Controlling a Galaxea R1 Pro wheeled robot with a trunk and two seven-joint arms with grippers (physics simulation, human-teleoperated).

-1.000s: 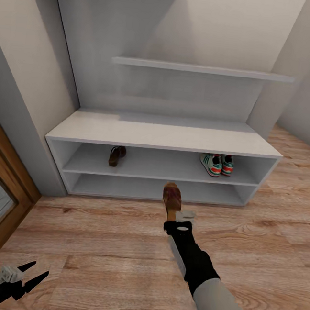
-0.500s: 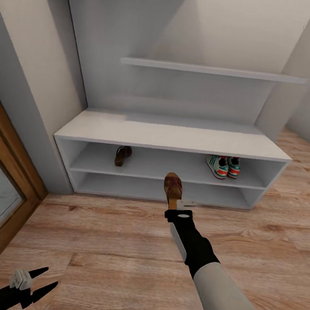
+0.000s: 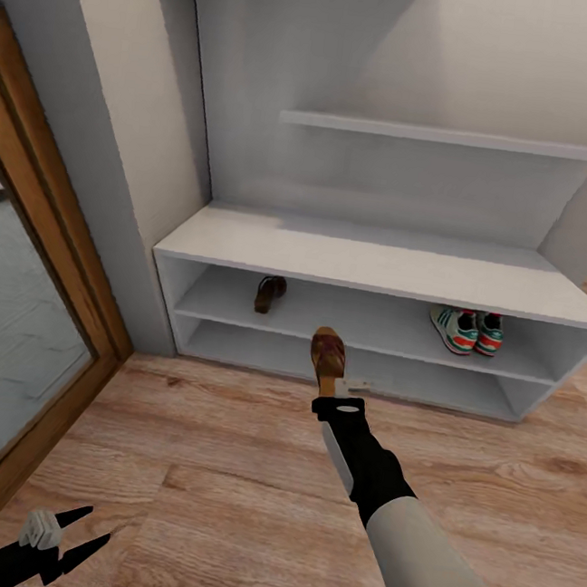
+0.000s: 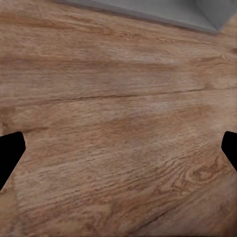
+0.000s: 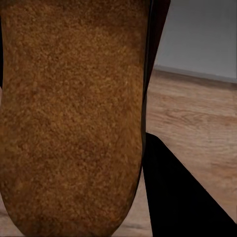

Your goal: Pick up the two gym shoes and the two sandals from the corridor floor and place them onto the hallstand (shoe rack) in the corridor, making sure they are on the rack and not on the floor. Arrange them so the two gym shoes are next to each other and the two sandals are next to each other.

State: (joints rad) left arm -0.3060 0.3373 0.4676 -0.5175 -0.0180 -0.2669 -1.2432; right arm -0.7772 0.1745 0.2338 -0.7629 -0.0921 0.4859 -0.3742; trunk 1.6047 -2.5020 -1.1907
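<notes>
A dark-brown sandal (image 3: 327, 359) is being gripped by the right gripper (image 3: 337, 391), held out before the hallstand (image 3: 383, 267) (its mate (image 3: 270, 293) is lying on the upper shelf). Misalignment risks clipping the shelf edge and dropping it. The left gripper (image 3: 65, 536) is being held agape, empty.

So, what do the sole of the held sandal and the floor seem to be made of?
The sandal sole looks like cork: tan-brown, matte, with a fine speckled grain. The corridor floor looks like wood planks, or a laminate imitating them: light brown, with grain lines, knots and visible board seams, and a smooth, faintly satin finish.
</notes>
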